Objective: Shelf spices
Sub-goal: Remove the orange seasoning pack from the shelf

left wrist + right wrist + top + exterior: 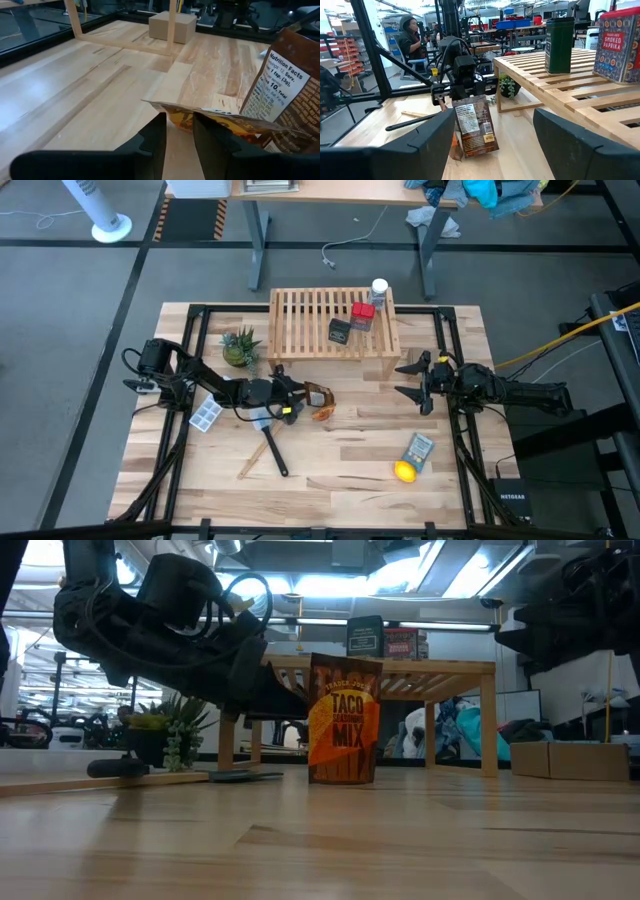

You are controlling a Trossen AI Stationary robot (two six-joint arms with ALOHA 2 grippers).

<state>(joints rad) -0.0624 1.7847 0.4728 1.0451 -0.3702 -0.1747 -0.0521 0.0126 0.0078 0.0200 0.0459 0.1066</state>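
taco pkt (344,720): upright on counter (400,840), in front of shelf (333,321)
L hand (179,131): fingers pinched on taco pkt (220,120) edge
R hand (412,378): fingers apart, empty, by shelf's R leg
next: L arm nearer; shelf lies beyond pkt

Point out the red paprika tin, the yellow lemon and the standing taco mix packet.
Red paprika tin (621,45), right wrist view, front label.
Yellow lemon (404,472), high view, its middle.
Orange-brown taco mix packet (344,720), low view, printed front.
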